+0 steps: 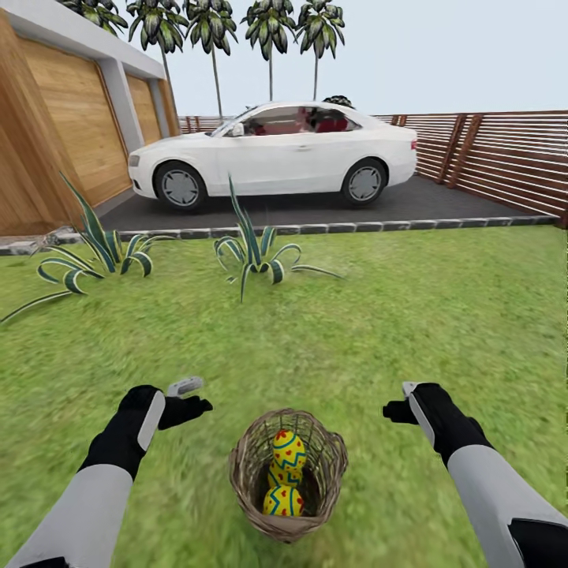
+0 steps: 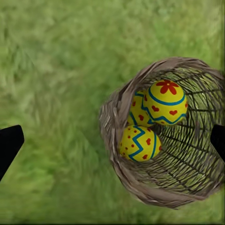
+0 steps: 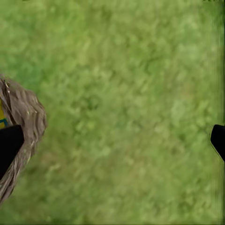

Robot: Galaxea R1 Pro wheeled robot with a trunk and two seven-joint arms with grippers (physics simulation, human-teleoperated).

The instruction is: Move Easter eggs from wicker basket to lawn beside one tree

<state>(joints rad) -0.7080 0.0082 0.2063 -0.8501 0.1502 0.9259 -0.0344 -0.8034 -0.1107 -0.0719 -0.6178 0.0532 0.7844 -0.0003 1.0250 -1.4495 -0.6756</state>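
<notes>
Sitting at six o'clock on the lawn [image 1: 410, 315], the wicker basket [image 1: 248, 465] holds all three Easter eggs [image 1: 288, 451]. Left gripper [image 1: 189, 398] and right gripper [image 1: 402, 402] hover wide open, empty; a careless reach could tip it.

Rough woven-twig wicker basket [image 1: 288, 485] holds glossy painted eggs [image 1: 289, 450].

The third egg [image 2: 136, 112] sits half-hidden behind the other two in the wicker basket [image 2: 123, 176]. In the right wrist view the basket [image 3: 23, 117] is cut off at the edge. The palms [image 1: 213, 28] lose their tops past the frame.
</notes>
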